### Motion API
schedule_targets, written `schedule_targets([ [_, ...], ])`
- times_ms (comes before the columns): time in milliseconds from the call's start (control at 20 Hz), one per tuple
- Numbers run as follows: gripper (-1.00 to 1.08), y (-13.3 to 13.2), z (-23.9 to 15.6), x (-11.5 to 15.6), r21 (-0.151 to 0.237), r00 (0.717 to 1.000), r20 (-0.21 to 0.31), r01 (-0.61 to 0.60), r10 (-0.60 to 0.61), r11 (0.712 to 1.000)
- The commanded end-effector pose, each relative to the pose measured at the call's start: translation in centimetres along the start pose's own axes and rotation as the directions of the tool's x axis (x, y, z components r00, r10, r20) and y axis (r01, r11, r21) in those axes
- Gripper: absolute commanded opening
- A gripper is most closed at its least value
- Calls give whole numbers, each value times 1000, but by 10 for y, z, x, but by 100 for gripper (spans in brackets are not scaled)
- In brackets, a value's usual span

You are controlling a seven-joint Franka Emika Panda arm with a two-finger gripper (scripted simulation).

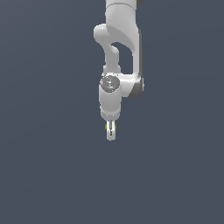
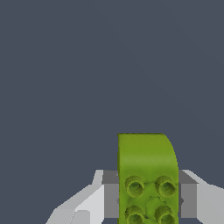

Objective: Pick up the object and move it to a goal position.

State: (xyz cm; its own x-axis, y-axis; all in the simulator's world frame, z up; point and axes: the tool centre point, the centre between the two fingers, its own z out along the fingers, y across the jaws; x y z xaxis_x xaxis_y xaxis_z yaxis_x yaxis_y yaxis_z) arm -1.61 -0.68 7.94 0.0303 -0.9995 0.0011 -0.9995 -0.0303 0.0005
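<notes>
A: Starting close in, what is the wrist view showing?

B: The gripper (image 2: 148,199) is clamping the object (image 2: 146,166) between its two fingers (image 2: 111,199). The grey pads are pressing against both sides of it, so the jaws are closed on it.

A: And how is the object looking?

B: It is a lime-green block, studded like a toy brick, with four round studs facing the camera and one upper corner rounded off. It is sticking out past the fingertips, with only plain dark grey behind it.

A: Now from the exterior view?

B: The white arm (image 1: 118,43) is reaching down from the top of the frame, with the wrist pointing straight downward. The gripper (image 1: 111,131) is hanging at its lower end, fingers close together. Only slivers of the object (image 1: 106,127) are peeking out at the fingers, on both sides.
</notes>
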Motion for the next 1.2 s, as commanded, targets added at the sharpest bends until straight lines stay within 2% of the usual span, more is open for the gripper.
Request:
schedule_targets([
  [0, -100, -10, -20, 16, 0, 1000, -1, 0, 0, 1000],
  [550, -100, -54, -97, 78, 0, 1000, -1, 1, -1, 1000],
  [1150, -100, -74, -127, 102, 0, 1000, 1, 1, -1, 1000],
])
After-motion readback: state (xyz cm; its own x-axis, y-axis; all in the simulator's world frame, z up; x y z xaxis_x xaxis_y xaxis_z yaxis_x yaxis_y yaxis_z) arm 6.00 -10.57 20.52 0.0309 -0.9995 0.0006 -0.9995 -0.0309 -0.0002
